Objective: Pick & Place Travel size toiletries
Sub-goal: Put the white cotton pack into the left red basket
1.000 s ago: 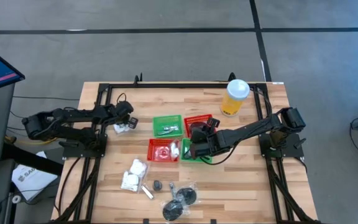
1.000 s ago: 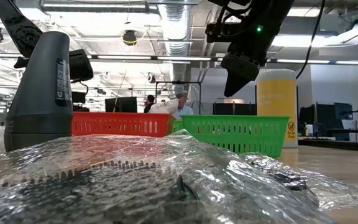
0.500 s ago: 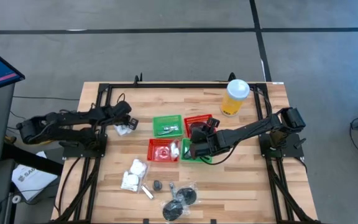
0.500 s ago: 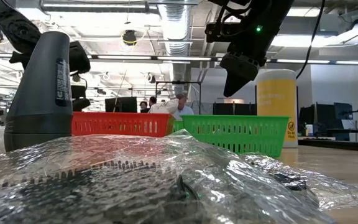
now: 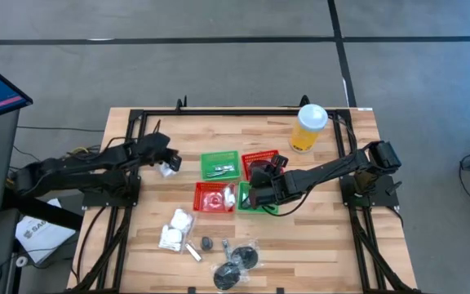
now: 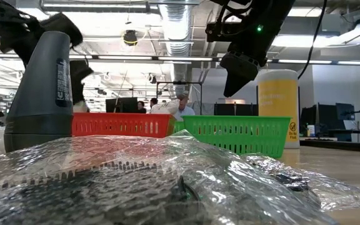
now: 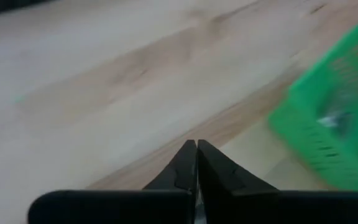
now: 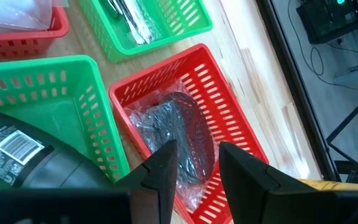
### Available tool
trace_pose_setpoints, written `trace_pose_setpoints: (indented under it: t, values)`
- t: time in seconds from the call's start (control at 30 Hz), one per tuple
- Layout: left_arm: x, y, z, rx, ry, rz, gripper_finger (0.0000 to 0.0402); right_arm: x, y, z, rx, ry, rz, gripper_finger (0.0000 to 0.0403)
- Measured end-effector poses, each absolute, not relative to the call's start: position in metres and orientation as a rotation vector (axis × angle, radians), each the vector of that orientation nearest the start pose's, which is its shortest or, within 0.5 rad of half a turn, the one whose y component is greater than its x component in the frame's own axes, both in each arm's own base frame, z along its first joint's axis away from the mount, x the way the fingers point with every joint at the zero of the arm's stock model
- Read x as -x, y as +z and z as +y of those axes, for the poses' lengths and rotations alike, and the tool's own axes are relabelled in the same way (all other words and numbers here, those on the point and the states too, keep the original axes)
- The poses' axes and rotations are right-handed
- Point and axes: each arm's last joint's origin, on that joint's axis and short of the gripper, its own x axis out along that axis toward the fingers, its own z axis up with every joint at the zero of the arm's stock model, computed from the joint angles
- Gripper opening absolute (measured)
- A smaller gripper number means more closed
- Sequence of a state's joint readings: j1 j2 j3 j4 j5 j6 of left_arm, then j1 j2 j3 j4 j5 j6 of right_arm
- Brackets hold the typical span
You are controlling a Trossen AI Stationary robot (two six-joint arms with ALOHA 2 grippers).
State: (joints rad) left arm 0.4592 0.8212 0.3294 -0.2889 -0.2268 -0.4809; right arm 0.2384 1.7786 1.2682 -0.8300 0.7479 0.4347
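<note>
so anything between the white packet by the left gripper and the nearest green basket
Nothing visible: only bare tabletop lies between the white packet at the left gripper and the back green basket.

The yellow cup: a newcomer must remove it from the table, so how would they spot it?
Start at the wooden table and go to its far right corner, beyond the four mesh baskets. The yellow cup stands there alone, upright. It is the only tall thing, yellow with a white lid.
</note>
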Motion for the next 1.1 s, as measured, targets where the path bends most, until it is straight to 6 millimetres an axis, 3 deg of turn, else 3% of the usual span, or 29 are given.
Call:
trace_pose_setpoints:
  t: [0.57, 1.1]
  values:
    - [-0.174, 0.198, 0.021, 0.412, 0.392, 0.299, 0.0000, -0.333, 0.208, 0.059, 0.261, -0.671, 1.053, 0.0108]
    - [-0.215, 0.188, -0.010, 0.386, 0.208, 0.171, 0.0000, -0.333, 0.208, 0.059, 0.262, -0.670, 1.053, 0.0108]
